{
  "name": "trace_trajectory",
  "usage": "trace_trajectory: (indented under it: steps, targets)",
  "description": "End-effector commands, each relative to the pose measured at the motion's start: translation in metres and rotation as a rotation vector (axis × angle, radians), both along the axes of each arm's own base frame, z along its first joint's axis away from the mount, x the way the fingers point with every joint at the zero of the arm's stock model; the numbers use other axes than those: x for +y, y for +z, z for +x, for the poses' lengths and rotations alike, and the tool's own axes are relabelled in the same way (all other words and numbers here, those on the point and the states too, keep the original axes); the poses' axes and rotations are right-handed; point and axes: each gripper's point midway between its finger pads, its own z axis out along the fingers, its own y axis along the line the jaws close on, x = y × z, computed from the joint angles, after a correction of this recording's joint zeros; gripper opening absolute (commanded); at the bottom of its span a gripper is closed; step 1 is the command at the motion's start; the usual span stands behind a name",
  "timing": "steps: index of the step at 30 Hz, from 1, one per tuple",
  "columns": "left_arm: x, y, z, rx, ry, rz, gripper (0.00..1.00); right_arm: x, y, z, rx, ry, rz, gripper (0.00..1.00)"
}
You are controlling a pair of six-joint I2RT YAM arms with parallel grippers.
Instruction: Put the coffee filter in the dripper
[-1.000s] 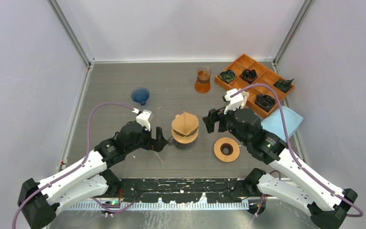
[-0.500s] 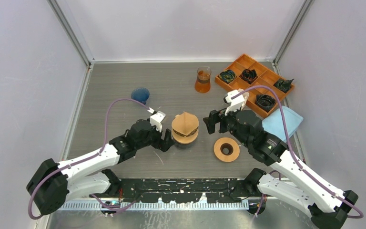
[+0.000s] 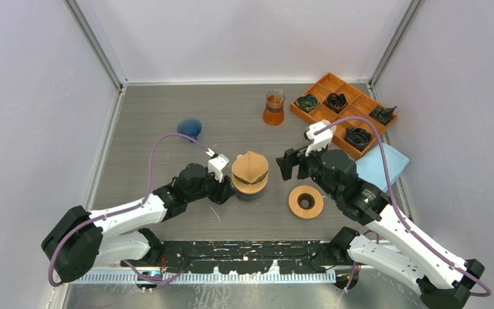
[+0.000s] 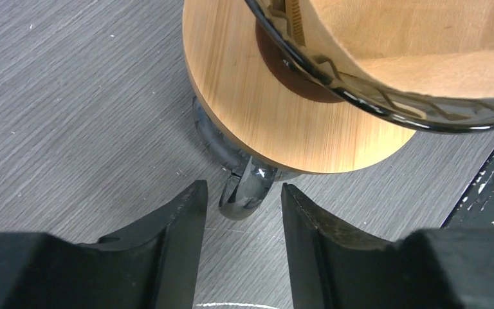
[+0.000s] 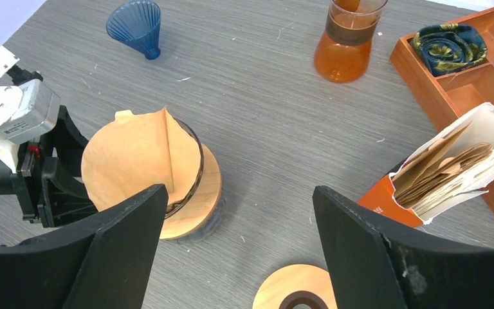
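1. The paper coffee filter (image 3: 249,165) stands in the wood-collared dripper (image 3: 251,187) at the middle of the worktop (image 3: 161,103).
2. The left fingers (image 4: 179,222) straddle the glass handle (image 4: 244,193), half spread, a narrow gap on each side.
3. The right fingers (image 5: 119,238) are spread wide just right of the dripper, holding nothing.

White arms (image 3: 125,217), black fingers (image 4: 167,241), purple cables (image 3: 171,135)

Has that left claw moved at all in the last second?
Yes. The left gripper has slid right, toward the dripper, which stayed put. Its open fingers now sit either side of the dripper's glass handle.
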Motion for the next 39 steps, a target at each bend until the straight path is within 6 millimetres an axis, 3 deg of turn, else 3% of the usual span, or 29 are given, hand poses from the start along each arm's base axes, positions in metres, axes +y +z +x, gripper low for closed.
trace_trajectory:
  steps: [1, 5, 16, 34, 39]
  targets:
    - [-0.012, 0.02, 0.011, -0.11, -0.04, -0.061, 0.45, 0.001, 0.019, 0.008, -0.067, -0.018, 0.023, 0.9]
    - [-0.014, 0.016, 0.012, -0.118, -0.056, -0.045, 0.33, 0.001, 0.019, 0.01, -0.07, -0.018, 0.012, 0.9]
    - [-0.014, 0.012, 0.026, -0.154, -0.019, -0.025, 0.2, 0.002, 0.017, 0.016, -0.081, -0.025, -0.014, 0.91]
    - [0.006, 0.031, 0.073, -0.332, 0.16, 0.111, 0.06, -0.003, 0.016, 0.021, -0.094, -0.059, -0.039, 0.92]
    - [0.007, 0.021, 0.087, -0.34, 0.19, 0.166, 0.05, -0.004, 0.015, 0.023, -0.095, -0.071, -0.043, 0.92]
